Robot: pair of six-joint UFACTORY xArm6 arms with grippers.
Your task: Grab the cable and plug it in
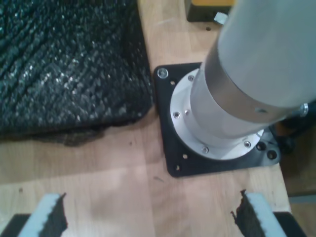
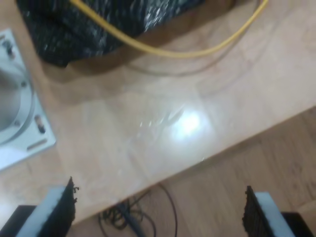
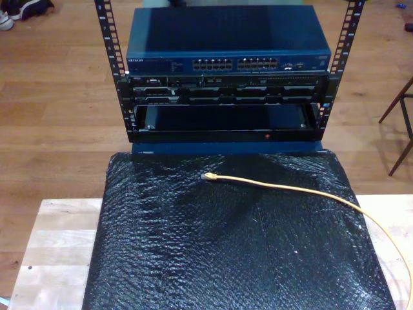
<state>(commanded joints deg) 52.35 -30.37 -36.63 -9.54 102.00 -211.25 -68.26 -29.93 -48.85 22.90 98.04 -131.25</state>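
Note:
The yellow-orange cable (image 3: 290,188) lies on the black bubble-textured mat (image 3: 226,245). Its clear plug (image 3: 208,175) rests near the mat's far edge, and the cable runs off towards the exterior view's right. In the second wrist view a loop of the cable (image 2: 173,53) curves off the mat (image 2: 74,34) onto the wooden table (image 2: 173,123). My second gripper (image 2: 159,190) is open with nothing between its fingers, well short of that loop. My first gripper (image 1: 152,202) is also open and holds nothing, hovering over bare wood (image 1: 123,182).
Behind the mat stands a rack (image 3: 222,106) with a blue network switch (image 3: 229,39) and its row of ports (image 3: 235,64). An arm's base column (image 1: 237,89) on a black plate (image 1: 173,163) rises beside the mat (image 1: 64,59). Another silver base plate (image 2: 19,123) sits near the table edge; black cables (image 2: 128,217) lie on the floor.

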